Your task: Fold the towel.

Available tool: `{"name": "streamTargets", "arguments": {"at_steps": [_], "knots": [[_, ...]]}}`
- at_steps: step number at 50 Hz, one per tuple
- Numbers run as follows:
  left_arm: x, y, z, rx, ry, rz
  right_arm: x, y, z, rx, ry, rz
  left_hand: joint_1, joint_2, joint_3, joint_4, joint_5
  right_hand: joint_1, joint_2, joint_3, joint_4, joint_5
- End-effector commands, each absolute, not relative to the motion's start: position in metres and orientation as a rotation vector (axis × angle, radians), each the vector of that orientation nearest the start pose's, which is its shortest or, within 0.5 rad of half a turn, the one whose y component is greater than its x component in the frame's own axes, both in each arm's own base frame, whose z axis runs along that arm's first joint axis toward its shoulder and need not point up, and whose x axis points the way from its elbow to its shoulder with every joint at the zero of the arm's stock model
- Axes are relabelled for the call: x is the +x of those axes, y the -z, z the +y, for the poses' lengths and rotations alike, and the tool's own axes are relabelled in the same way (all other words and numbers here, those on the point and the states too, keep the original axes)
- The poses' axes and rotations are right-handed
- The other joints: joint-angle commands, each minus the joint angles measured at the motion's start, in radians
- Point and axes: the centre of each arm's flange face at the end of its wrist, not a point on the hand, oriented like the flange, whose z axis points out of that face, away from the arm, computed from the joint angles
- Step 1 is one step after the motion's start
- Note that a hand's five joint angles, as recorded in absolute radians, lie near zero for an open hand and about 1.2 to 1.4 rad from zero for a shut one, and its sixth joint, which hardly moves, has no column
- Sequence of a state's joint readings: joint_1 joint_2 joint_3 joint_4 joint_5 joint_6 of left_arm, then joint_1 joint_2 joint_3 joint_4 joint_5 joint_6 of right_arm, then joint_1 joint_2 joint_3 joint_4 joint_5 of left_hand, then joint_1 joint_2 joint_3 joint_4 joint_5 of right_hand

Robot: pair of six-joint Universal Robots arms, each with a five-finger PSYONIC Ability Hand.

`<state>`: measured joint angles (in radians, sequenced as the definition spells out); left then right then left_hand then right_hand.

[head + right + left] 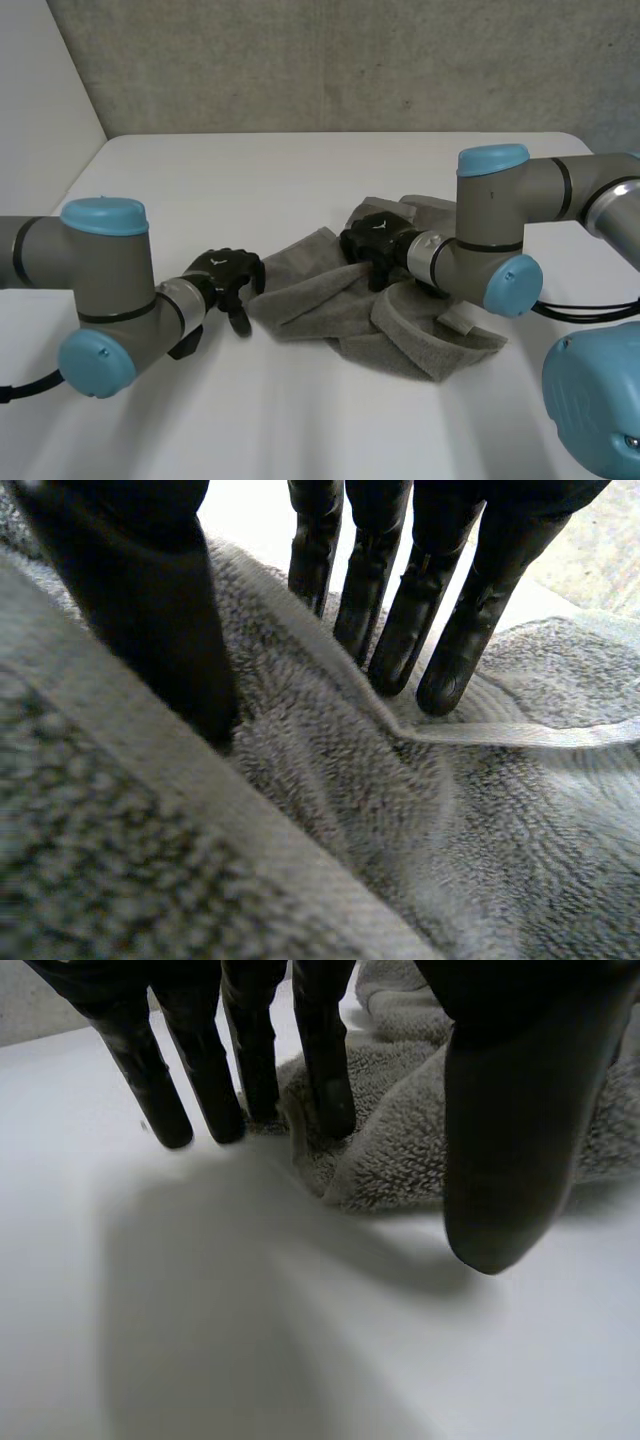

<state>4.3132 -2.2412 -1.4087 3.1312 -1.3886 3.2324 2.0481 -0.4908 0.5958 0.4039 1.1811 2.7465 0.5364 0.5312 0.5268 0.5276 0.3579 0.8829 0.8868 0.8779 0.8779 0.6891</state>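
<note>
A grey towel (330, 295) lies crumpled on the white table (280, 180), right of centre. My left hand (225, 278) stands at the towel's left corner. Its straight fingers (325, 1080) point down, some tips on the table and some on the towel (400, 1140) edge, with the thumb (510, 1140) apart from them on the other side of that corner. My right hand (375, 242) rests on the towel's far middle part. Its fingers (455, 650) and thumb (150, 630) press into the towel (330, 780), a raised fold of cloth between them.
The right arm's elbow (495, 260) hangs over the towel's right part. The table's far edge meets a grey wall (350, 60). Bare table lies in front of the towel and to its far left.
</note>
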Motion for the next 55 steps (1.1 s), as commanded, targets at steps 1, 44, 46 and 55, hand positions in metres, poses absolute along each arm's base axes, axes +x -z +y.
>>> {"name": "streamTargets", "arguments": {"at_steps": [1, 44, 46, 55], "knots": [[-0.287, -0.117, -0.295, 0.9, 1.706, 2.879, 0.36, -0.128, -0.33, -1.256, 1.369, 2.034, 0.15, 0.155, 0.159, 0.159, 0.154, 0.205, 0.202, 0.21, 0.21, 0.225], [-0.331, -0.236, -0.346, 0.991, 2.51, 2.377, 0.353, -0.313, -0.346, -1.293, 2.161, 1.594, 0.86, 0.865, 0.87, 0.869, 0.864, 0.513, 0.509, 0.518, 0.518, 0.533], [-0.33, -0.303, -0.359, 0.868, 2.776, 2.086, 0.352, -0.347, -0.352, -1.181, 2.363, 1.472, 0.86, 0.865, 0.87, 0.869, 0.864, 0.513, 0.509, 0.518, 0.518, 0.533], [-0.309, -0.427, -0.338, 0.586, 3.222, 1.466, 0.328, -0.44, -0.343, -0.676, 2.61, 1.058, 0.86, 0.865, 0.87, 0.869, 0.864, 0.513, 0.509, 0.518, 0.518, 0.533]]}}
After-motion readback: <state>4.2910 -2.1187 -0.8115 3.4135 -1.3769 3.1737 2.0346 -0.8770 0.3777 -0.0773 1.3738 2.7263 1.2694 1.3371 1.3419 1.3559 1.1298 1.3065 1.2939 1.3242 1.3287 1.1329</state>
